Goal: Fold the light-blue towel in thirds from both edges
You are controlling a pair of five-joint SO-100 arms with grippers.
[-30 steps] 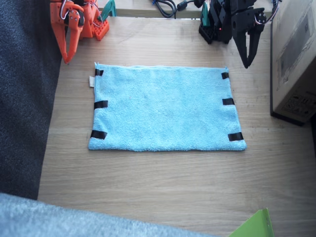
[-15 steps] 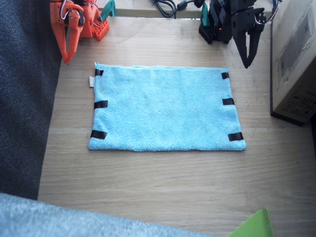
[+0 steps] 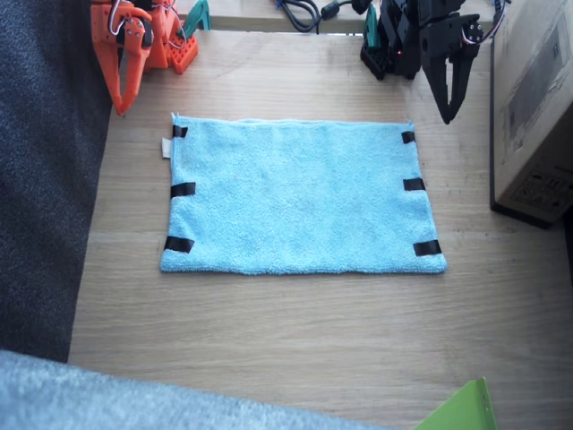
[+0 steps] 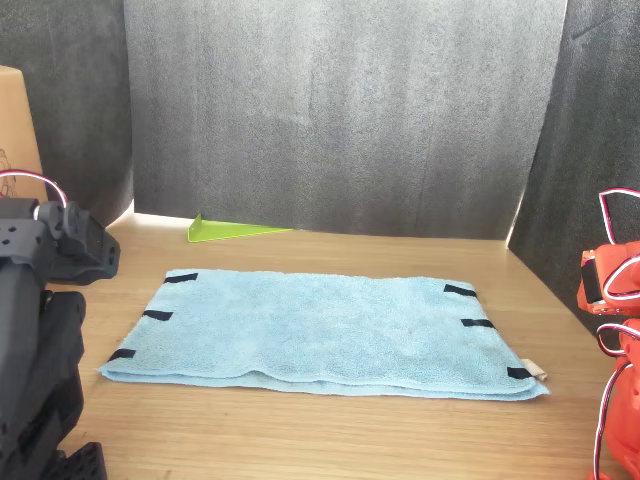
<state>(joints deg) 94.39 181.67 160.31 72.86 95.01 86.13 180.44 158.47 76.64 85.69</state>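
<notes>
We read this as a robotics lab bench — a plain wooden table [image 3: 295, 340] screened by dark felt-like backdrop panels [image 4: 340, 110]. Cables [image 3: 300, 11] trail behind the orange right arm [image 3: 134, 40] and black left arm [image 3: 421, 36], and a cardboard box [image 3: 537, 98] stands just beside the left arm's jaws — staged, not domestic.

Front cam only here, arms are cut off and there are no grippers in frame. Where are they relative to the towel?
Observer: The left gripper is off the towel, just outside the corner nearest its arm's base.
Operator: Right one?
Observer: The right gripper is also off the cloth, outside the corner by the white tag.
Operator: Jaws?
Observer: Both look shut, with nothing between them.
</notes>
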